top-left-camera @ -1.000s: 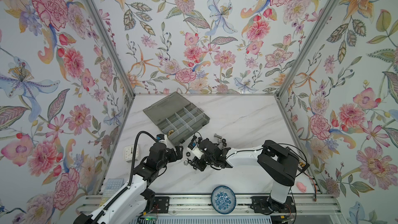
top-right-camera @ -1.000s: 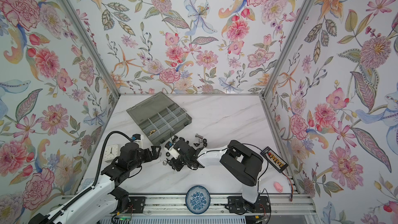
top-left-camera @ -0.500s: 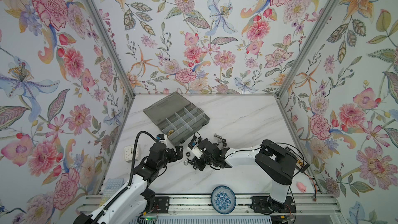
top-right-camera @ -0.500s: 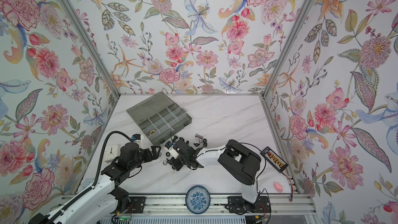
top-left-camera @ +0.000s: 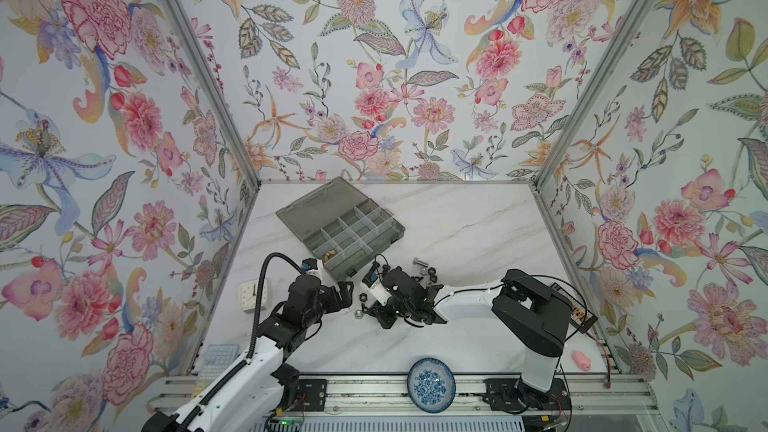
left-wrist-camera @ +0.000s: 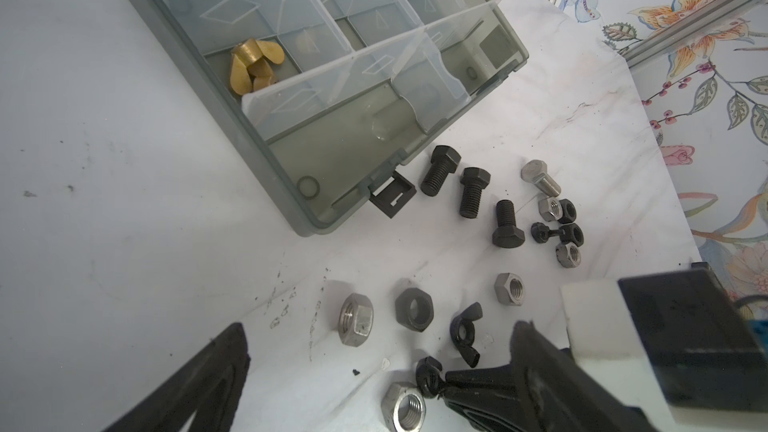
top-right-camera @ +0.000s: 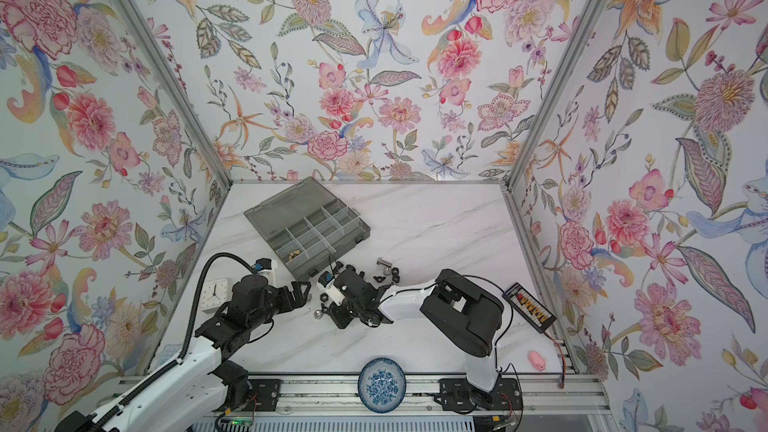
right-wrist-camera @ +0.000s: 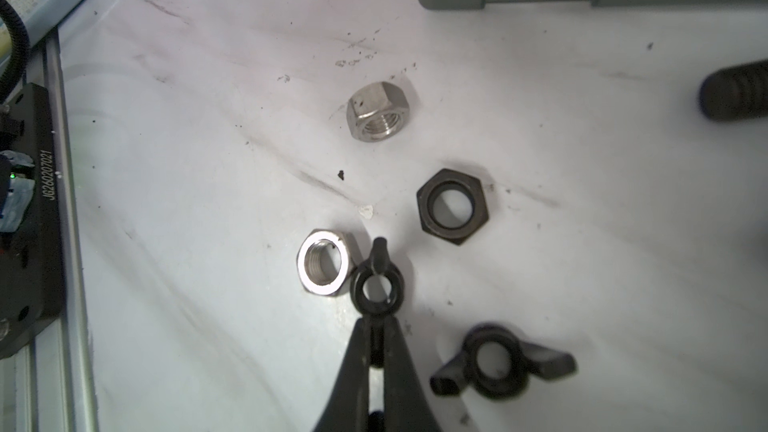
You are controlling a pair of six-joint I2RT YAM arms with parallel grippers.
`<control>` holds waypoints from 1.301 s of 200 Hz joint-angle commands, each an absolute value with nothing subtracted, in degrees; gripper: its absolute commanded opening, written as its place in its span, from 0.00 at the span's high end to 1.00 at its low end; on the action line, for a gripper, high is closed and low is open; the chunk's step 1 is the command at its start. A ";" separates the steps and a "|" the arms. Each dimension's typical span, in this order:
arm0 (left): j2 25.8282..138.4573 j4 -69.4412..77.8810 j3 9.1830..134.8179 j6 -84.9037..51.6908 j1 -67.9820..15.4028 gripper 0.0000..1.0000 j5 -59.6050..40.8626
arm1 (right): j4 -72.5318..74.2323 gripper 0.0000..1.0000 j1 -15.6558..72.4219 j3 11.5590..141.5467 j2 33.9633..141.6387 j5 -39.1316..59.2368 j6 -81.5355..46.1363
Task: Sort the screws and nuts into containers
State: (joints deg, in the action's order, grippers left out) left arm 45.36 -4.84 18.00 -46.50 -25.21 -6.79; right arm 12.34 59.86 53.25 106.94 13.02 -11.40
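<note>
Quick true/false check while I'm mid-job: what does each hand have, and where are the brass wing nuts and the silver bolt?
1. The right hand pinches a black wing nut by one wing. True.
2. The left hand is shut on a bolt. False: it is open and holds nothing.
3. Brass wing nuts lie in a compartment of the organizer box. True.
4. The silver bolt is already in the box. False: it lies on the table, near the black bolts.
</note>
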 commanded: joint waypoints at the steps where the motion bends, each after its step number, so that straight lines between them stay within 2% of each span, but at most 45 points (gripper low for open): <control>1: 44.91 -5.19 17.14 -46.08 -25.84 0.01 -5.71 | 14.22 0.95 59.39 52.79 106.32 13.32 -11.60; 85: 45.07 -5.99 18.46 -45.14 -25.84 0.01 -5.37 | 15.47 1.00 56.54 52.38 101.03 16.20 -9.25; 175: 44.38 -6.76 18.72 -44.83 -25.86 0.01 -5.19 | 14.30 1.00 54.59 53.82 102.83 17.40 -8.35; 260: 44.74 -6.57 18.72 -44.97 -25.85 0.01 -5.28 | 14.13 1.00 51.81 54.10 105.55 14.08 -6.44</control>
State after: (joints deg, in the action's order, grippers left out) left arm 44.99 -5.52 18.02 -45.84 -25.21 -6.59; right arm 14.20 52.93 52.51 103.33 15.18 -8.14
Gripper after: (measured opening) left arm 0.994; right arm 0.058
